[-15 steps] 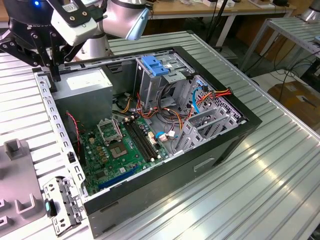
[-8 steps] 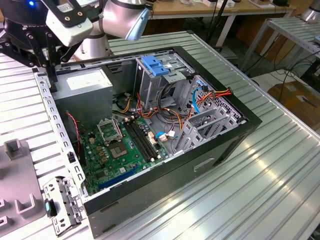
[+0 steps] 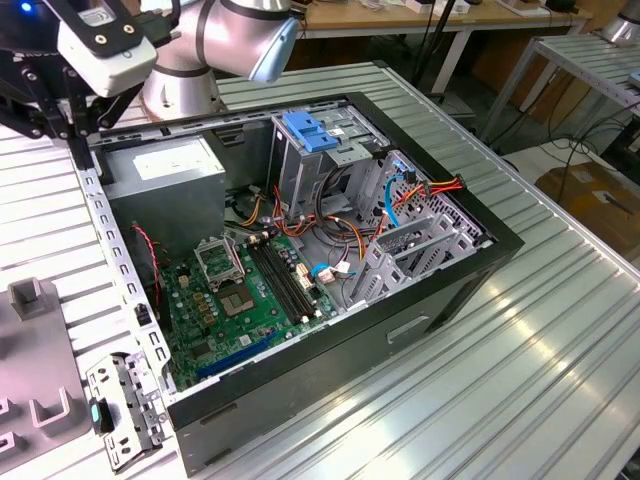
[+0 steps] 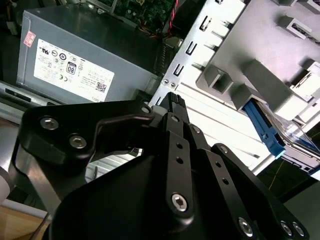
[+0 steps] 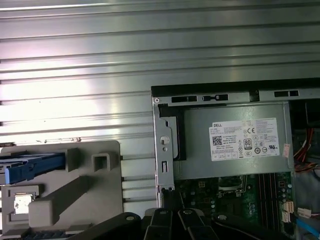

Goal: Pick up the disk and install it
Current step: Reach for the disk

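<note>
The disk (image 5: 34, 167) sits slotted in the grey holder (image 5: 85, 195), its blue frame showing. My gripper (image 5: 172, 202) hangs at the computer case's edge, by the power supply, fingers pressed together and empty. I judge a good grasp needs them spread wide and squared to the disk's edges

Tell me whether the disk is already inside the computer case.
No, in the first wrist view the disk sits in the grey fixture outside the case.
</note>
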You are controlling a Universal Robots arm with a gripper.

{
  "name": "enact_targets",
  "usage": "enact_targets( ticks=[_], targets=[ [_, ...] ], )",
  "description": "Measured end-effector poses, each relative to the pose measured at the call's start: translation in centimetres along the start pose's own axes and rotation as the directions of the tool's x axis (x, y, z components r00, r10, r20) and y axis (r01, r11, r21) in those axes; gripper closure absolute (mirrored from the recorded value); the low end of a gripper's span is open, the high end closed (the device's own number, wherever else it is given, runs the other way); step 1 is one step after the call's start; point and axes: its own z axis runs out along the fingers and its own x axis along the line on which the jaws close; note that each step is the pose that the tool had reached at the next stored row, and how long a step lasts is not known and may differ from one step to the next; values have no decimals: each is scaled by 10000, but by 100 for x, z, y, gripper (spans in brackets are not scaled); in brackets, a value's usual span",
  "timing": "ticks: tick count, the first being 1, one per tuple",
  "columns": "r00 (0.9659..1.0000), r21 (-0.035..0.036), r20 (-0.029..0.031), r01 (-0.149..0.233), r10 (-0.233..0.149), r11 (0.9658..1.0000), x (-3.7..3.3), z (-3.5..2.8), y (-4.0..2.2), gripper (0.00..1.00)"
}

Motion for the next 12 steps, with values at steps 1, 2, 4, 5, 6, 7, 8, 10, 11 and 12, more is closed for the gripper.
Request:
enact_targets(
  ticks=[1,2,4,5,6,7,8,10,11,12],
  targets=[
    [10000,0,0,0,0,10000,22,-1,-2,89],
    [10000,-1,1,-1,1,10000,61,-1,-5,89],
    [10000,-1,1,-1,1,10000,124,-3,-9,89],
    [10000,0,0,0,0,10000,147,-4,-11,89],
    [10000,-1,1,-1,1,10000,171,-4,-13,89],
    [10000,0,0,0,0,10000,194,-5,-15,89],
    [10000,0,0,1,-1,10000,224,-6,-17,89],
    [10000,0,0,-1,1,10000,277,-7,-21,89],
    [10000,-1,1,-1,1,10000,301,-7,-23,89],
    [10000,-1,0,-1,1,10000,324,-8,-24,89]
  ],
)
